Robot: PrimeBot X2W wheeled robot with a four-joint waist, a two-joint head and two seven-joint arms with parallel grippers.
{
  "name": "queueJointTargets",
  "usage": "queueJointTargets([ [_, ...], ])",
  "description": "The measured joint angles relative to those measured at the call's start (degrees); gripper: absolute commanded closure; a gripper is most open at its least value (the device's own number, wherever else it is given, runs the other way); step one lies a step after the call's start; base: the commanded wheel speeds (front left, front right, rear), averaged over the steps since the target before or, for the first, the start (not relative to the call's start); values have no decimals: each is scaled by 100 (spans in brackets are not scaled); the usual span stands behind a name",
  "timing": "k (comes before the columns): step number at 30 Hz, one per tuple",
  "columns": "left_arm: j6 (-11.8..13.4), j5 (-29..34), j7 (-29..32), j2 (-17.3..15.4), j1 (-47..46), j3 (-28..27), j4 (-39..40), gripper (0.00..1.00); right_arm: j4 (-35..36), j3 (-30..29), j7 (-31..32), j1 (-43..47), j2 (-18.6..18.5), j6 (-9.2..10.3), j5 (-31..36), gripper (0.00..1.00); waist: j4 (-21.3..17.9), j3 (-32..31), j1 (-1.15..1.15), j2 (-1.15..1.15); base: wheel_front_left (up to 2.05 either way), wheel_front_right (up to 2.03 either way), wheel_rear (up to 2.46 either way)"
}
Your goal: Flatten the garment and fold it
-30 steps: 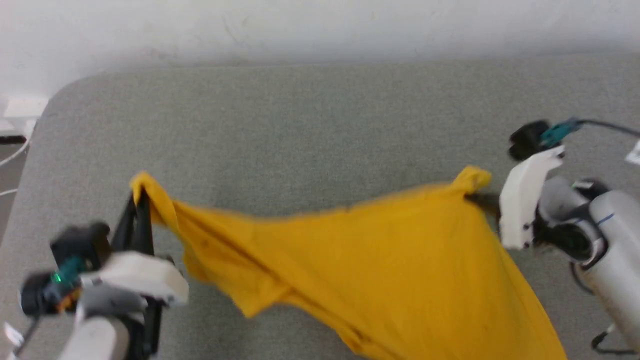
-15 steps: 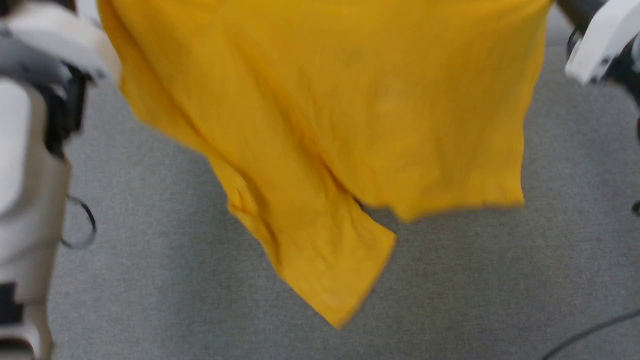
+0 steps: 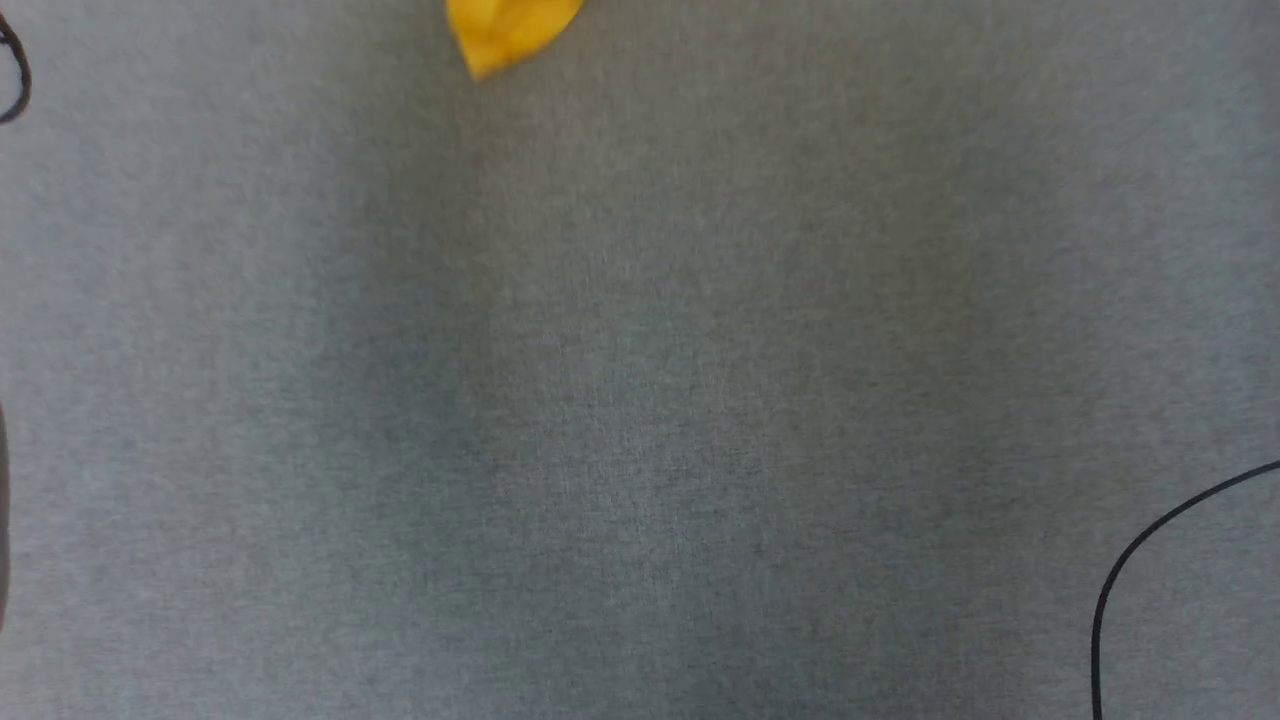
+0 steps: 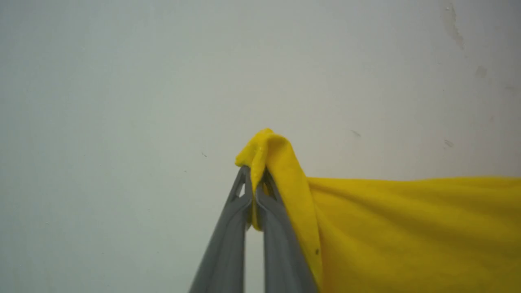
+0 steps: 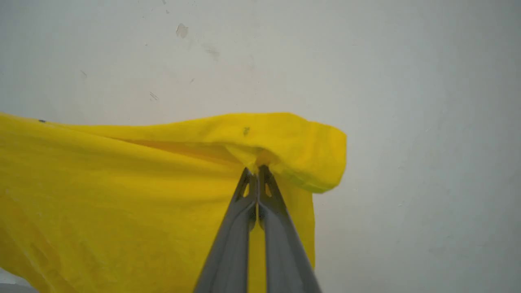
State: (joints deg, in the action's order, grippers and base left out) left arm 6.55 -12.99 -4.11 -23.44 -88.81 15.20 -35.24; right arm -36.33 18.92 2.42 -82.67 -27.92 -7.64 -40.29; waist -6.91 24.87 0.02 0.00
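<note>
The garment is a bright yellow T-shirt, plain side showing. In the left wrist view my left gripper (image 4: pixel 255 176) is shut on a bunched corner of the garment (image 4: pixel 407 228), and the cloth stretches off to the right in front of a pale wall. In the right wrist view my right gripper (image 5: pixel 255 174) is shut on another folded edge of the garment (image 5: pixel 122 191), which spreads to the left. In the head view just a small hanging tip of the garment (image 3: pixel 508 30) pokes in at the top edge above the grey surface (image 3: pixel 640 400).
A thin black cable (image 3: pixel 1140 560) curves over the grey surface at the lower right of the head view, and another dark cable loop (image 3: pixel 12 80) sits at the upper left edge. The pale wall (image 4: pixel 122 101) stands behind the lifted cloth.
The head view has swung downward. The shirt, stretched low between both grippers a second ago, has risen out of the top of the picture, leaving just its lowest tip in sight.
</note>
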Motion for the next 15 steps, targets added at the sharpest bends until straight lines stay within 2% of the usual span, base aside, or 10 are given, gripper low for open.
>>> queueJointTargets([
  [9,-2,-191,-255,212,-84,-55,-1009,100,-608,624,-469,-127,301,1,-69,100,-19,769,0,0,0,0,0],
  [15,-73,-479,-454,346,381,-159,-1601,100,-966,1144,-636,209,446,2,-376,100,0,860,-1,0,0,0,0],
])
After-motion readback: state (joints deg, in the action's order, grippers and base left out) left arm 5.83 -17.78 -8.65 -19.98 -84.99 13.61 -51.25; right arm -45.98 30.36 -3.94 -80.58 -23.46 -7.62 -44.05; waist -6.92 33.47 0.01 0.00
